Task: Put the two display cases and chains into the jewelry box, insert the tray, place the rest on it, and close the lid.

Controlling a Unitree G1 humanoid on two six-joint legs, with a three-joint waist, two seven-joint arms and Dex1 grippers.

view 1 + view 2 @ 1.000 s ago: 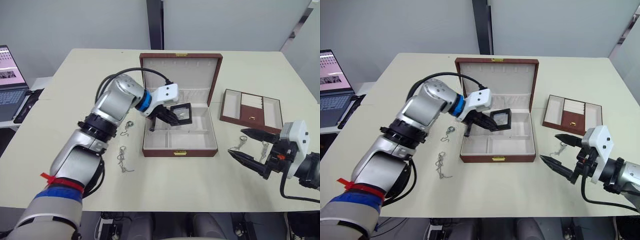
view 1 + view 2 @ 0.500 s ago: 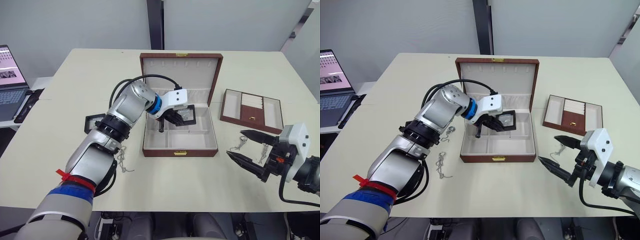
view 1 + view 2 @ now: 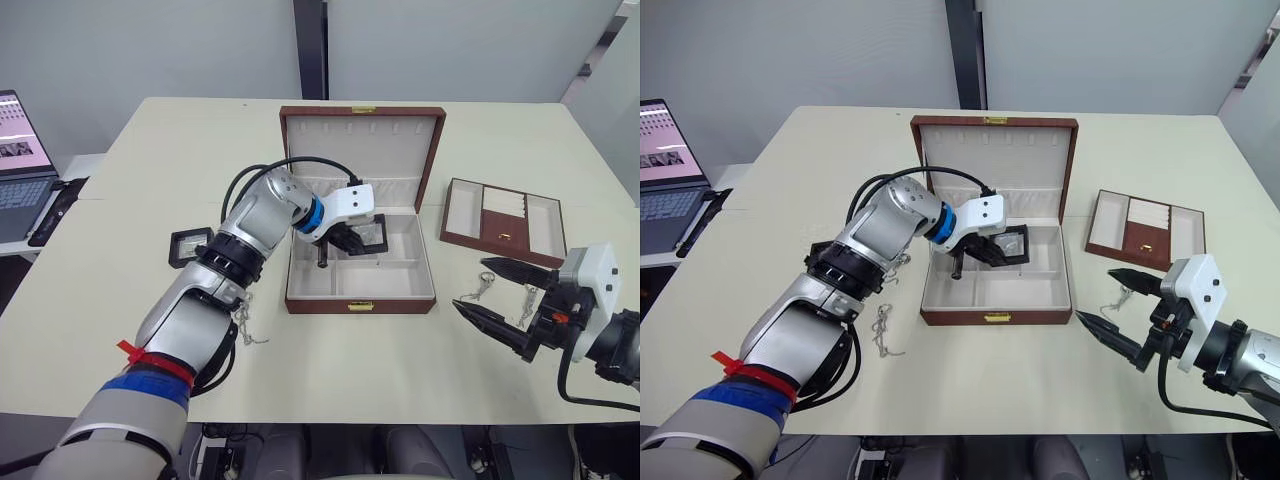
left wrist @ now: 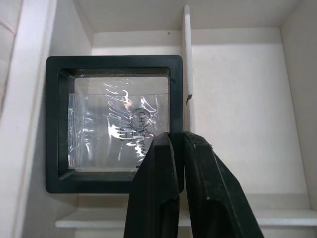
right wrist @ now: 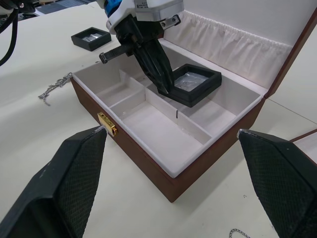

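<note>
The jewelry box (image 3: 320,305) stands open at the table's middle, its lid (image 3: 362,150) upright behind it. My left gripper (image 3: 348,240) reaches into the box's back compartment and is shut on the frame edge of one display case (image 4: 114,114), which sits tilted against a divider (image 5: 195,82). The other display case (image 3: 190,246) lies on the table left of the box. A silvery chain (image 3: 243,322) lies by the box's front left corner. My right gripper (image 3: 470,285) hangs open right of the box, with two small silvery pieces (image 3: 482,285) on the table beside it. The tray (image 3: 503,222) rests at the right.
A laptop (image 3: 20,170) sits beyond the table's left edge. A black cable (image 3: 285,165) loops from my left arm over the box's left side. Bare tabletop lies in front of the box and between the box and the tray.
My left gripper has carried the display case down into the box's back compartment. The arm's move uncovered the other case on the table. The right gripper barely moved.
</note>
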